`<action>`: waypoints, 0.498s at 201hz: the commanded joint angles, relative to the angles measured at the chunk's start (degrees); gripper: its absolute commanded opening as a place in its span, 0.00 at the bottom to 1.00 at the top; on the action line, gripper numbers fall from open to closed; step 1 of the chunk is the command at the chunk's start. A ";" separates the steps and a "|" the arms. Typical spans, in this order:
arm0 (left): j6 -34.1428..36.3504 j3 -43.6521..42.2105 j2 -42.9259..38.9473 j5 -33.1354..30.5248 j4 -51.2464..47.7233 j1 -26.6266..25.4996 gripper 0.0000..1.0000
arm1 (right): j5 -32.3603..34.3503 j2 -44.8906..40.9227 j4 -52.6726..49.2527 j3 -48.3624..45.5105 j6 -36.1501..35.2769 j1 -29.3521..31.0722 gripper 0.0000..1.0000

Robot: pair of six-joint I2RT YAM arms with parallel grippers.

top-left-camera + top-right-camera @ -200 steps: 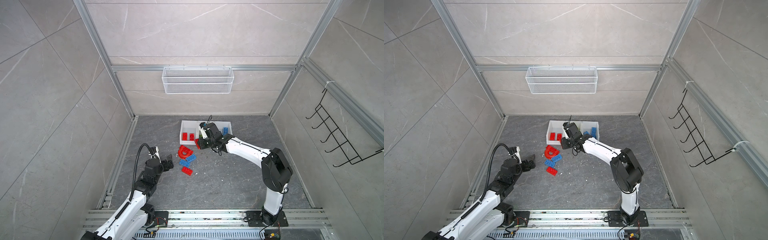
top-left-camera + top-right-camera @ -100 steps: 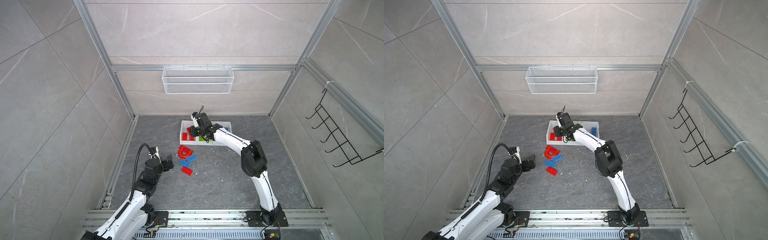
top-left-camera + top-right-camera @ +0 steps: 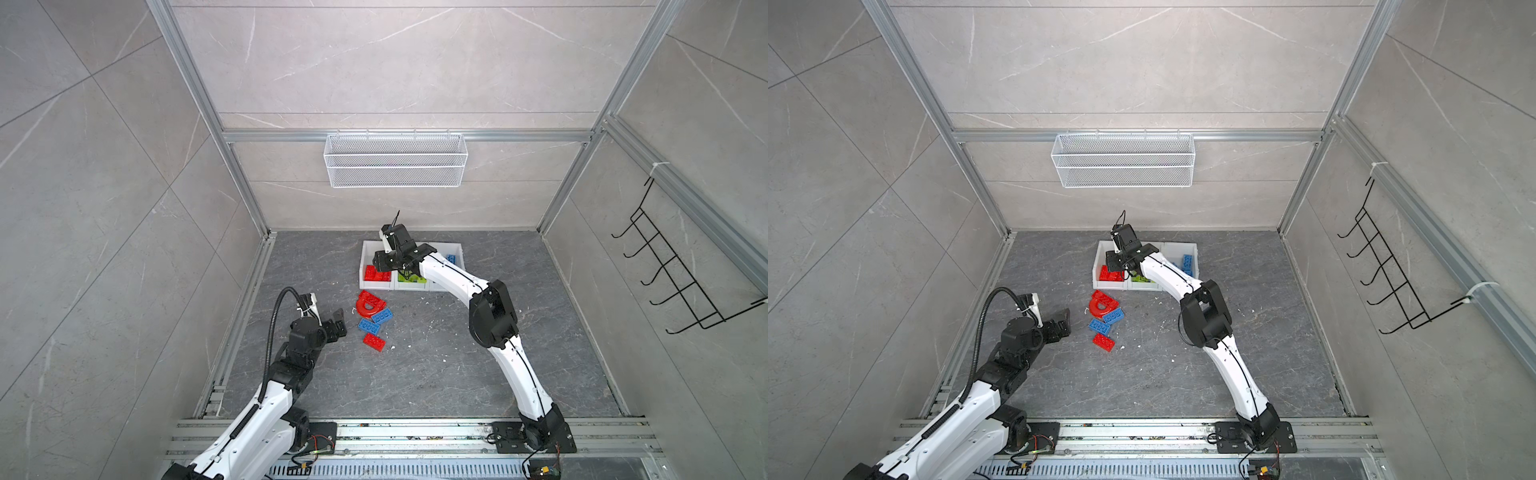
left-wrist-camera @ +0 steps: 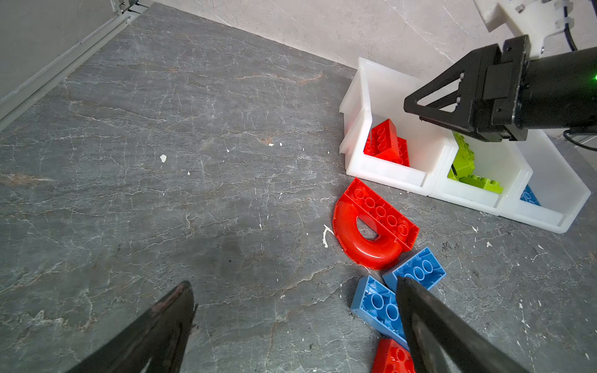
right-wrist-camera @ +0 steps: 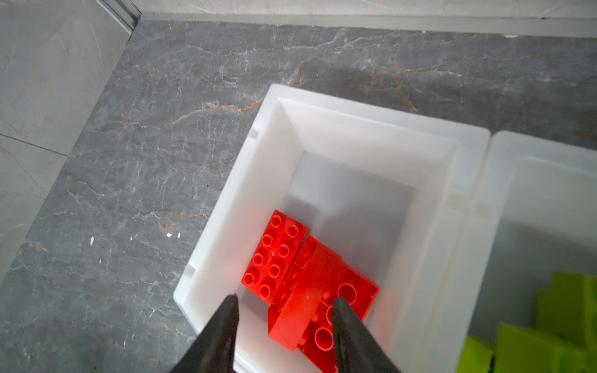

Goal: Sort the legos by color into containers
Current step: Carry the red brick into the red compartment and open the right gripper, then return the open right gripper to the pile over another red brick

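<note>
The containers [image 3: 376, 285] [image 3: 1108, 286] are three joined white bins at the back of the floor. Red legos [image 3: 376, 273] [image 5: 277, 255] lie in the left one, lime green legos [image 3: 409, 277] [image 4: 465, 161] in the middle one, blue legos [image 3: 451, 258] in the right one. My right gripper [image 3: 383, 266] [image 3: 1115, 267] [image 5: 285, 298] hangs open over the red bin. A blurred red brick [image 5: 307, 290] sits loose below its fingers, touching neither. A red arch [image 3: 369, 306] [image 4: 365, 232], two blue bricks [image 3: 376, 321] [image 4: 416, 268] and a red brick [image 3: 374, 341] lie on the floor. My left gripper [image 3: 336, 324] [image 4: 293, 284] is open beside them, holding nothing.
A white wire mesh basket [image 3: 395, 166] hangs on the back wall. A black hook rack [image 3: 673, 282] is on the right wall. Aluminium rails [image 3: 249, 299] edge the grey floor, which has small white flecks.
My right arm swung from in front of the bins to above the left bin, and its jaws opened off the red brick. The left arm has not moved.
</note>
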 commanded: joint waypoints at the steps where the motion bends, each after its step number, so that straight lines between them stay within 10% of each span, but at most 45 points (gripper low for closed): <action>1: 0.27 -0.14 -0.78 -0.59 1.26 0.16 1.00 | -1.12 -7.93 -1.78 -4.67 -2.41 0.31 0.53; 100: 0.09 -1.05 -3.38 -2.02 1.51 0.17 1.00 | -6.16 -43.42 6.52 -54.38 -17.01 13.51 0.61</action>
